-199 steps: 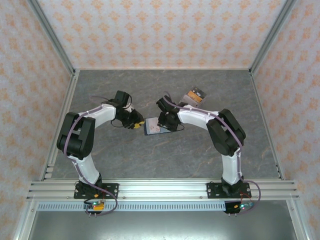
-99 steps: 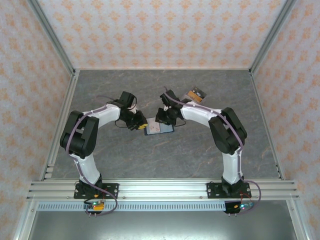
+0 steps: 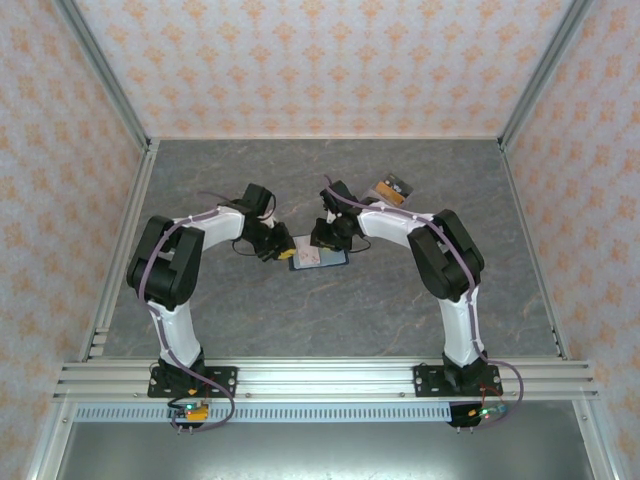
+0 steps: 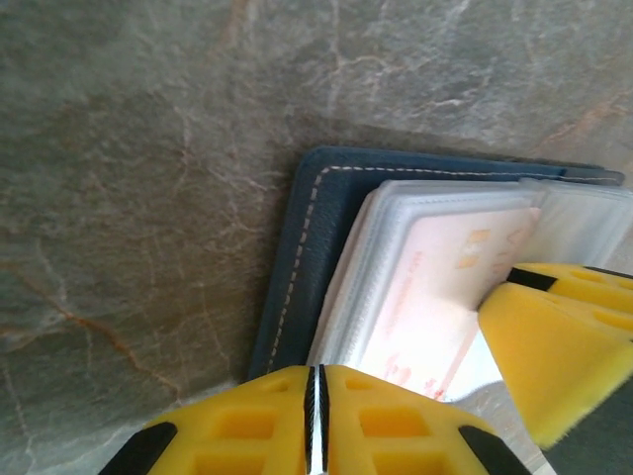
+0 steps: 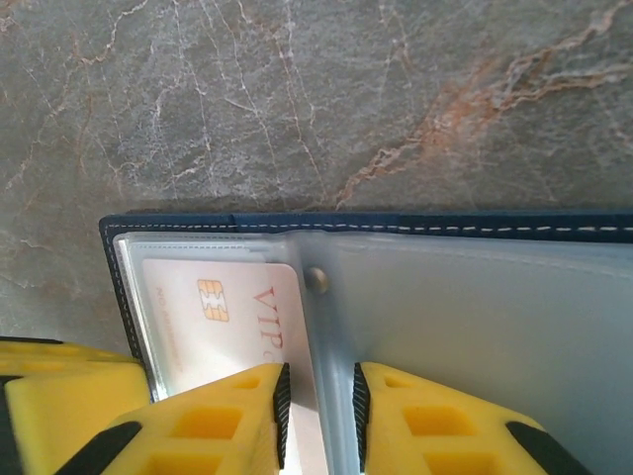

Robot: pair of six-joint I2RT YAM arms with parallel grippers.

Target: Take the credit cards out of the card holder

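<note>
The left pincer (image 4: 315,421) is nearly shut, seemingly on the sleeves' edge, at the open card holder (image 3: 318,257) mid-bench, while the right pincer (image 5: 318,411) clamps its clear sleeve, so the pinkish card (image 5: 223,312) could stay trapped.

The tabletop (image 5: 396,99) looks like matt grey stone with rusty and white veins. The holder (image 4: 307,237) is smooth navy leather-like material with pale stitching (its sleeves (image 5: 475,327) are cloudy, faintly glossy plastic). The card (image 5: 223,307) is pale smooth plastic. The fingers (image 5: 445,426) are matt yellow plastic.
</note>
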